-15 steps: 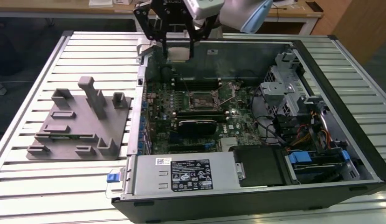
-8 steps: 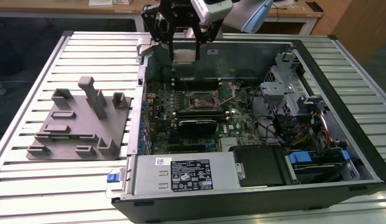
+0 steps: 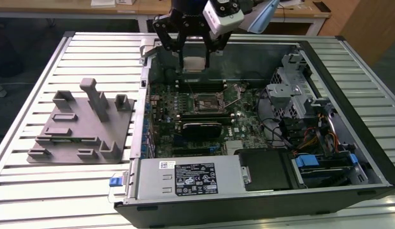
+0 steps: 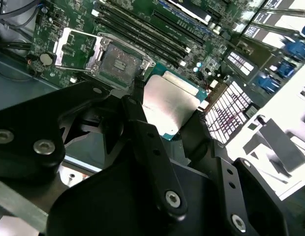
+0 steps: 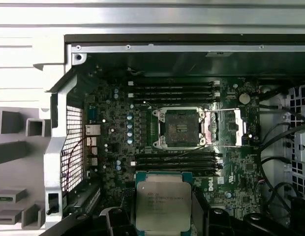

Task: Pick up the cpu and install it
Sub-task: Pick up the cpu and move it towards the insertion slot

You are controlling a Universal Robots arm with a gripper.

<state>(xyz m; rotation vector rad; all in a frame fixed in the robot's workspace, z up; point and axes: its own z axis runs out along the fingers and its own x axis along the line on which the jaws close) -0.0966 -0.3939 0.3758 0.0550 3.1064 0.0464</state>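
My gripper (image 3: 194,62) hangs over the far side of the open computer case (image 3: 350,67), shut on the cpu (image 3: 194,64), a flat silvery square with a thin green rim. In both wrist views the cpu (image 4: 169,105) (image 5: 162,204) sits flat between the black fingers (image 4: 142,132). The motherboard's cpu socket (image 3: 207,101) (image 5: 181,128) (image 4: 118,61) lies bare, its metal load plate (image 5: 225,129) swung open beside it. The held cpu is above the board and off to one side of the socket, over the memory slots (image 5: 174,160).
A grey plastic fixture (image 3: 83,124) with upright posts stands on the slatted table at the exterior view's left. Inside the case are a power supply (image 3: 184,179), a drive cage (image 3: 293,90), cable bundles (image 3: 299,138) and the case walls around the board.
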